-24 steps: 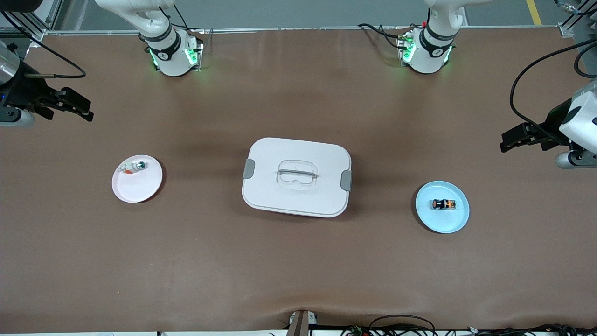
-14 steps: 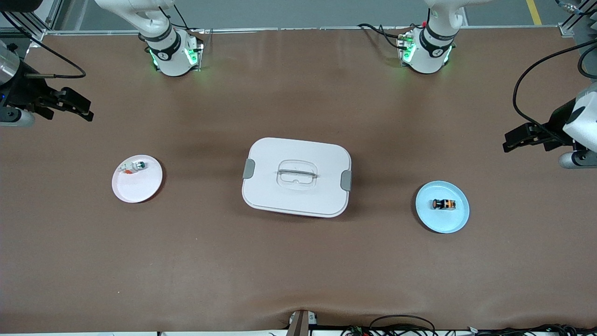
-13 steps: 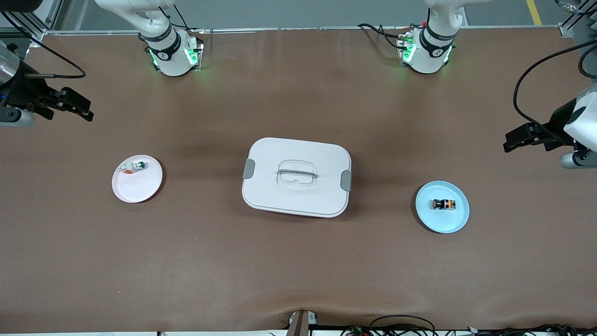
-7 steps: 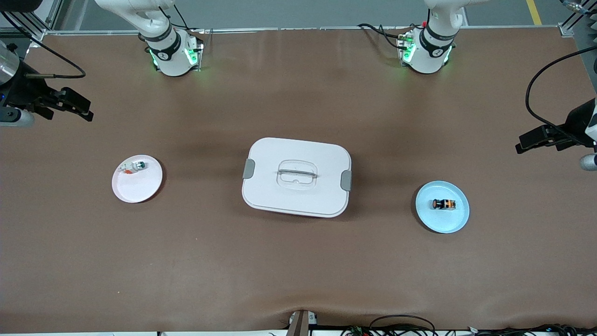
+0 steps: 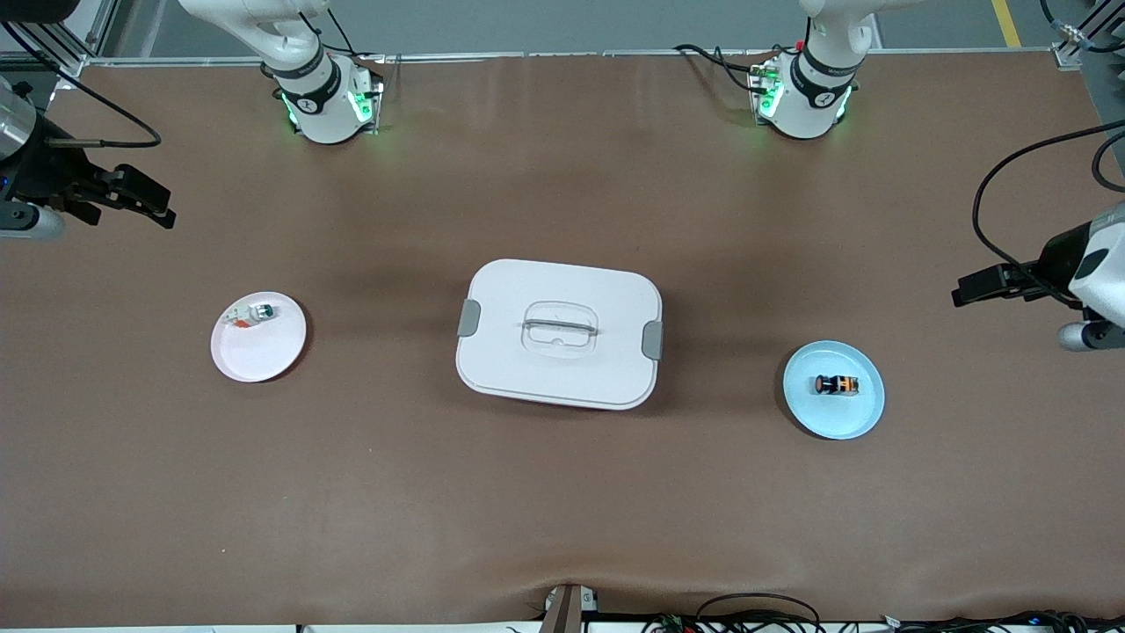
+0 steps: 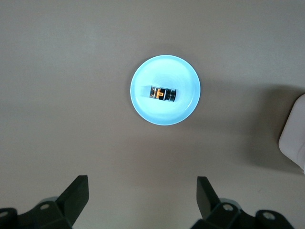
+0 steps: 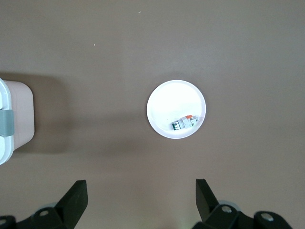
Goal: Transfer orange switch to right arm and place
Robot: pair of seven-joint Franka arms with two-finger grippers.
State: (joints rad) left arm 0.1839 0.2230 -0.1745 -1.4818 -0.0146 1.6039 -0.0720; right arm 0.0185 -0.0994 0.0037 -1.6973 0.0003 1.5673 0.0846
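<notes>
A brown bench (image 5: 562,492) carries a white lidded box (image 5: 559,333) at its middle, with a grey latch at each end and a clear handle on top. Toward the left arm's end lies a light blue plate (image 5: 857,420), and the orange switch (image 5: 835,384) lies on its side on it. Toward the right arm's end a white plate (image 5: 255,360) holds a small white-and-green part (image 5: 253,314) near its rim. The left hand (image 5: 971,288) hangs above the bench near the blue plate, fingers spread and empty. The right hand (image 5: 156,207) waits above its own end of the bench, spread and empty too.
</notes>
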